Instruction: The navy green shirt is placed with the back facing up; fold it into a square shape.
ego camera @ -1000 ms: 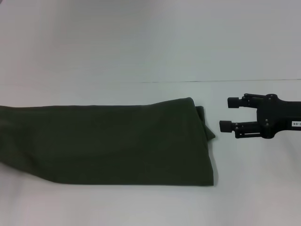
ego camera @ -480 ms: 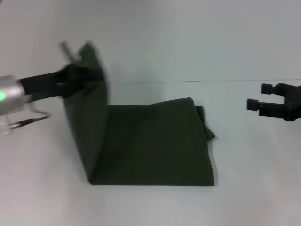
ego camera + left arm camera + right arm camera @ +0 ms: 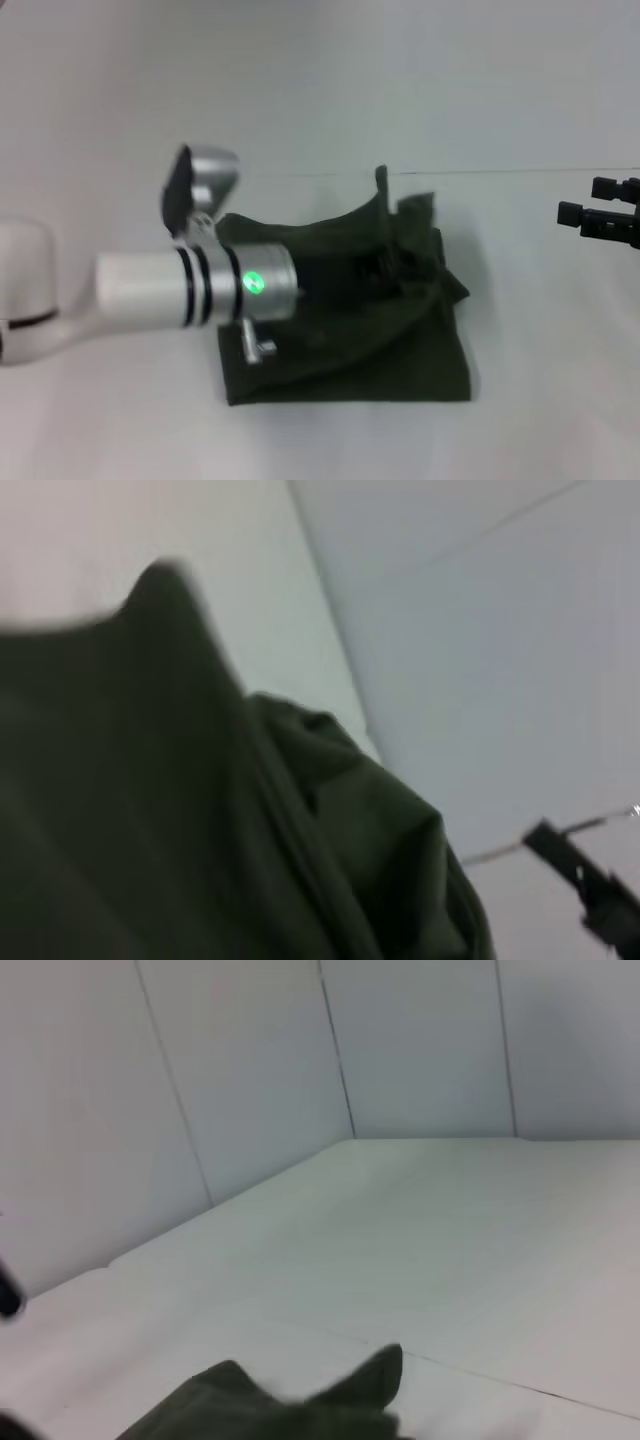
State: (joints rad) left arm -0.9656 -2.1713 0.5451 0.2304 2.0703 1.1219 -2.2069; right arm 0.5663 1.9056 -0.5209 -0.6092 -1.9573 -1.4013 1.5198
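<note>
Left gripper [image 3: 385,262] apparently buried in shirt [image 3: 400,350] folds.

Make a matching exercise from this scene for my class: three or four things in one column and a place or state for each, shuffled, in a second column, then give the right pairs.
Column 1
1. navy green shirt
2. left arm
3. right hand
4. table

Column 2
A. at the right edge of the head view, apart from the cloth
B. white and bare around the cloth
C. reaching across over the cloth, green light on its wrist
D. partly folded, one layer bunched on top

Pairs: 1-D, 2-C, 3-A, 4-B
</note>
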